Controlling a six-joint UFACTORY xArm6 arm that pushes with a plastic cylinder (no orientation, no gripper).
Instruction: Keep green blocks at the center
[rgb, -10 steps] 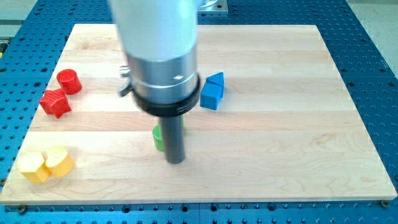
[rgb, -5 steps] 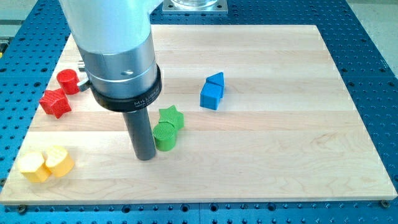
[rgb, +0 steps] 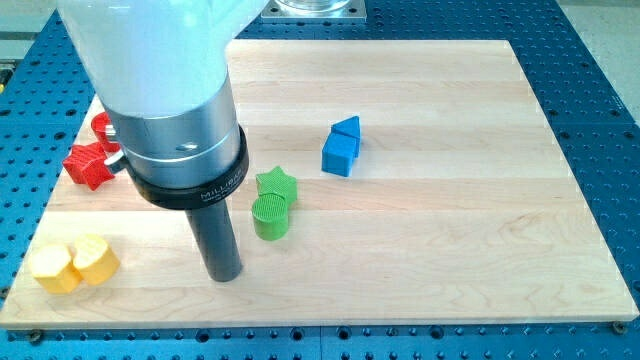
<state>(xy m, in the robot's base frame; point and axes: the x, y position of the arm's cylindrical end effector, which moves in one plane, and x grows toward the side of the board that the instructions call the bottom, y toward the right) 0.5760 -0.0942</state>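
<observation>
My tip (rgb: 224, 276), a bare rod with no gripper to open or close, is sliding away left from the green round block (rgb: 270, 216) and green star block (rgb: 276, 185); both are staying touching, near the table (rgb: 450, 230) middle.

1. The arm's body (rgb: 150, 60) runs off the top of the frame at upper left, so its upper part is cut off.
2. The red cylinder (rgb: 101, 124) at the left is partly hidden behind the arm; its left part shows.
3. The red star-like block (rgb: 85, 165) is partly covered on its right side.
4. The tabletop (rgb: 450, 230) behind the arm, at upper left, cannot be seen.
5. A metal fitting (rgb: 312, 8) at top centre is cropped.
</observation>
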